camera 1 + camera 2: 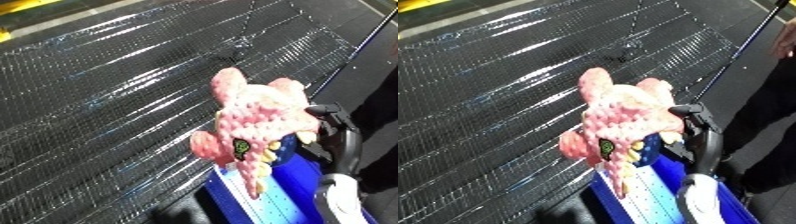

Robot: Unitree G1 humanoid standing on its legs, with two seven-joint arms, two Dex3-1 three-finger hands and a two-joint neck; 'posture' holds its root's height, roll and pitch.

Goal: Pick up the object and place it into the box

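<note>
The soft toy [253, 117] is pink, mottled with paler spots, with cream tips and a small black and green tag. The hand [696, 131] on it is black, its forearm [703, 200] white. The bin [293, 192] is bright blue. The table [115, 95] is glossy black with a fine grid.

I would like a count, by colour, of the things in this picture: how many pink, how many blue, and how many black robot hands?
Pink: 1, the plush toy, held up above the bin.
Blue: 1, the bin, only partly in view.
Black: 1, the right robot hand, holding the toy from the side.
Total: 3
</note>
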